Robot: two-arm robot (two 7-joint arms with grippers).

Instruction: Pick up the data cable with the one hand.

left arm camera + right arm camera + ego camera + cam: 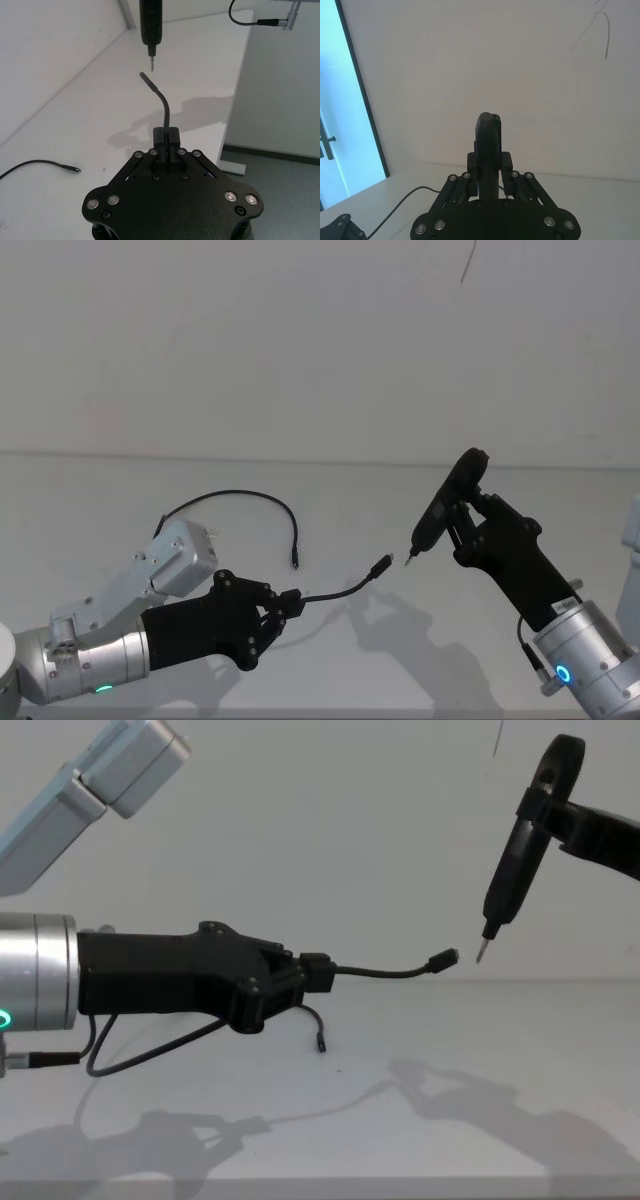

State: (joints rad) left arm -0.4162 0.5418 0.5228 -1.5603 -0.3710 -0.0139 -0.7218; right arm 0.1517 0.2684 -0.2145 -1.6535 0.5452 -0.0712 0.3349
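Two arms over the white table (330,670). On the left, left gripper (290,605) clamped on the data cable (380,972), lifted clear of the surface, one plug (443,958) jutting forward, the other end trailing down to the table behind. On the right, right gripper (462,523) closed around a black pen-like tool (510,870), tip near the plug, not touching. Pick-up apparently done; nothing obvious left.

Matt black parts over a smooth white table

The left gripper (318,974) looks like matt black plastic with shiny metal screws, on a brushed silver arm; the data cable (385,972) it clamps has a slightly glossy rubbery skin. The right gripper (462,523) grips a glossy black pen-like tool (513,858) with a metal tip. The table (400,660) is smooth and matt.
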